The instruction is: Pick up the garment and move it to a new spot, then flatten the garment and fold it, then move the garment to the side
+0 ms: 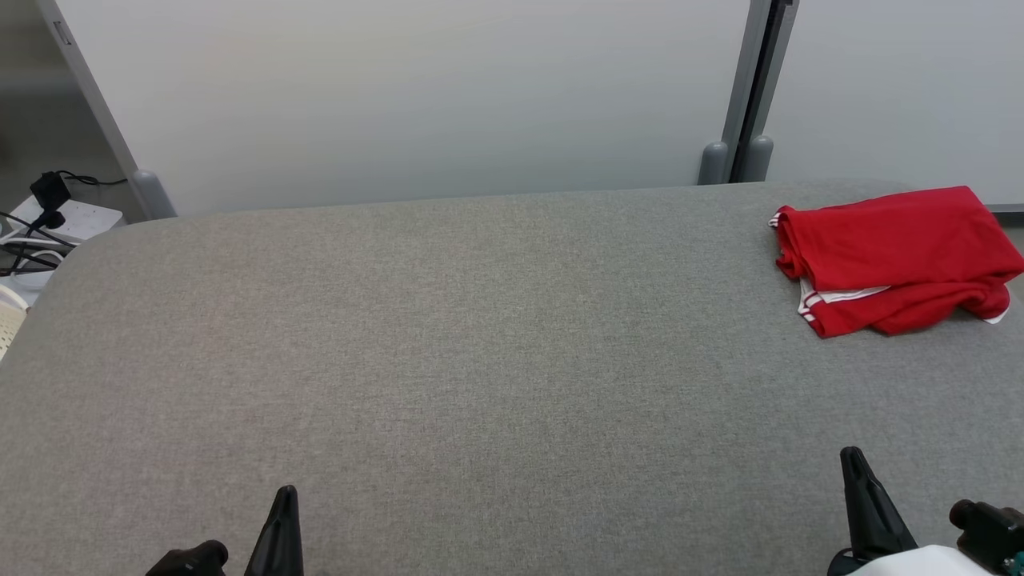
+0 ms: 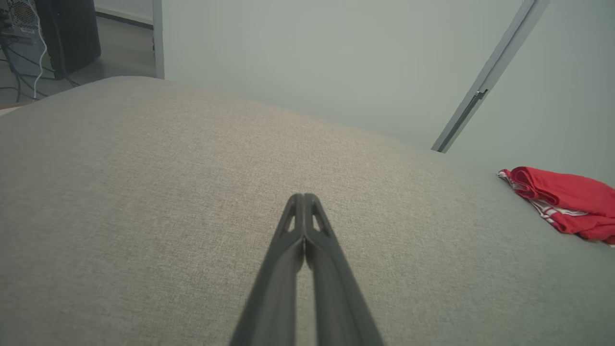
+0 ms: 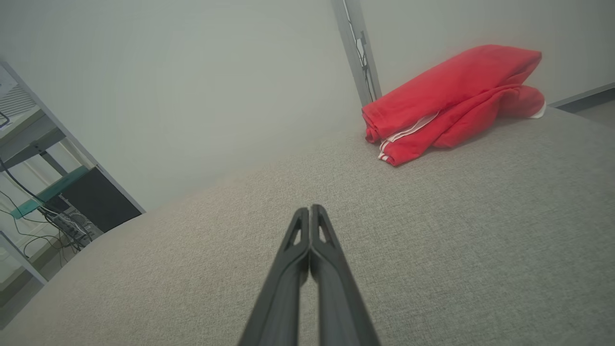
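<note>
Now: left end effector (image 1: pixel 284 492) sits low at the near edge of the desk (image 1: pixel 480 336), left side, with its jaws pressed together to a single point and nothing between them. Its wrist view confirms this: both dark fingers (image 2: pixel 283 259) meet at the tips over bare grey fabric; whether the tips touch the surface, cannot tell. Right end effector (image 1: pixel 853 458) is likewise at the near edge, right side, closed tight and empty; its wrist view shows the tips joined, with a thin slit lower down. Garment (image 1: pixel 888 248), red with white trim, lies in a rough folded bundle at the far right corner of the desk, close to the right edge and well apart from both end effectors, nearer the right one. White panel (image 1: pixel 400 96) stands behind the desk; a grey post (image 1: pixel 744 80) rises just left of the garment's far side. Cables (image 1: pixel 28 258) lie on the floor past the far left corner.
</note>
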Controlling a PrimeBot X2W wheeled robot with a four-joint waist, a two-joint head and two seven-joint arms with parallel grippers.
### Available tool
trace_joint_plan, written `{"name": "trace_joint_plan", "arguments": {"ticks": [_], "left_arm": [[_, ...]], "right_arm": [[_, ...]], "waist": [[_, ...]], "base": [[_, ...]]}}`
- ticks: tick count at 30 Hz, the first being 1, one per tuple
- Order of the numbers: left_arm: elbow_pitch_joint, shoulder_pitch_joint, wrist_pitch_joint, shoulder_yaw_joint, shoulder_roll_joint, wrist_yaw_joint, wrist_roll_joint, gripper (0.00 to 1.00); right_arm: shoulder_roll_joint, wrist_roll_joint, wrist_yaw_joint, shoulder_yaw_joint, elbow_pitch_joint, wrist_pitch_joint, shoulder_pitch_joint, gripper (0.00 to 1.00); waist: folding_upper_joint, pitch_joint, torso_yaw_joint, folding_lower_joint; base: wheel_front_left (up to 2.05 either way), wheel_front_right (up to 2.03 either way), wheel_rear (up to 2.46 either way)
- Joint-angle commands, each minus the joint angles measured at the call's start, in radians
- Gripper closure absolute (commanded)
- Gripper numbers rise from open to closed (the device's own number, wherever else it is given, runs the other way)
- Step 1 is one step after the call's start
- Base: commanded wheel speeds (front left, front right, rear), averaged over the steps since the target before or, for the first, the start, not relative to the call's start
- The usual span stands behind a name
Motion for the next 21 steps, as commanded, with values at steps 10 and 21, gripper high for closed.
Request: {"name": "trace_joint_plan", "arguments": {"ticks": [10,21], "left_arm": [[-0.017,-0.074,0.034,0.034,0.006,-0.027,-0.144,1.00],[-0.012,-0.094,0.067,0.053,0.007,-0.047,-0.275,1.00]], "right_arm": [[-0.006,0.134,0.000,-0.014,-0.020,0.038,-0.057,1.00],[-0.005,0.258,0.000,-0.028,-0.017,0.069,-0.070,1.00]], "waist": [[-0.0001,0.007,0.006,-0.0002],[-0.0001,0.014,0.012,-0.0002]], "base": [[0.00,0.00,0.00],[0.00,0.00,0.00]]}}
